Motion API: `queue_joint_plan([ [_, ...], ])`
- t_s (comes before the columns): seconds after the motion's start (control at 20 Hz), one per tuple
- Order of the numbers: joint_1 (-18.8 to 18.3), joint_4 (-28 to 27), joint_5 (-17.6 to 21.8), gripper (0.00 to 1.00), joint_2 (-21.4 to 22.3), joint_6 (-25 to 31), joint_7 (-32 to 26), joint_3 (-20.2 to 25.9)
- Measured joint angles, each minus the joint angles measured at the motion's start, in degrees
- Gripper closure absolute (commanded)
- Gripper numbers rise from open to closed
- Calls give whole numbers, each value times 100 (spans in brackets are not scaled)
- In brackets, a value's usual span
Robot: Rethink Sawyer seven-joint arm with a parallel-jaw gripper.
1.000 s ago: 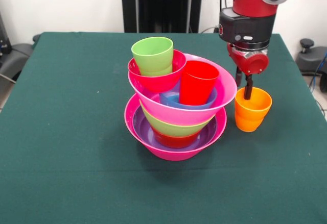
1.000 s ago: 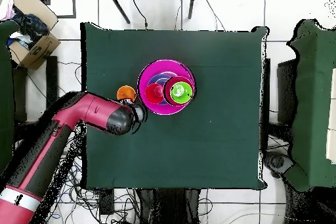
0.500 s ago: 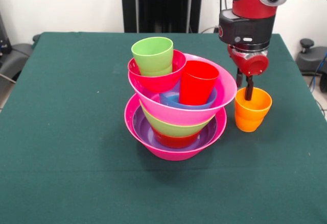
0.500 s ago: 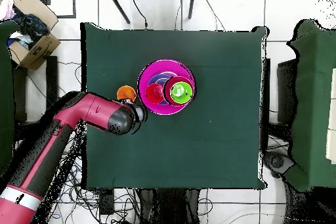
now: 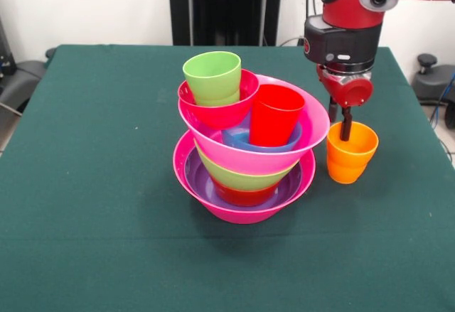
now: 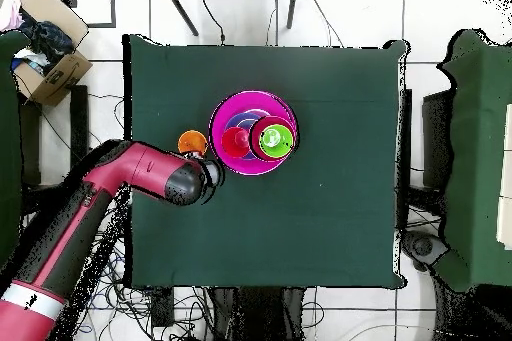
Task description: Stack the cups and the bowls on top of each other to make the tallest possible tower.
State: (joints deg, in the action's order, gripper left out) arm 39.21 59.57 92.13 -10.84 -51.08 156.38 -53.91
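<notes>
Green worktop [image 5: 85,184] | we see the tower [image 5: 245,148] mid-worktop | orange cup [image 5: 351,152] just right of it | our tool [image 5: 345,128] dips one finger inside this cup; grip state unclear

A hot-pink base bowl [image 5: 213,198] is showing under a lime green cup [image 5: 213,77]; beside it, an orange cup [image 5: 350,157] is sitting on the dark green surface [image 5: 85,184].

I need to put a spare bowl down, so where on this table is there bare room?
The green cloth table is bare left of the stack of glossy plastic bowls and cups and along the near edge. It is crowded on the right, where the orange plastic cup stands under the tool.
</notes>
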Motion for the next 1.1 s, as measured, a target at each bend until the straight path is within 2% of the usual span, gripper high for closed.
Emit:
queue_joint_plan([
  [1.1,-63,1,-89,0,8,10,0,186],
])
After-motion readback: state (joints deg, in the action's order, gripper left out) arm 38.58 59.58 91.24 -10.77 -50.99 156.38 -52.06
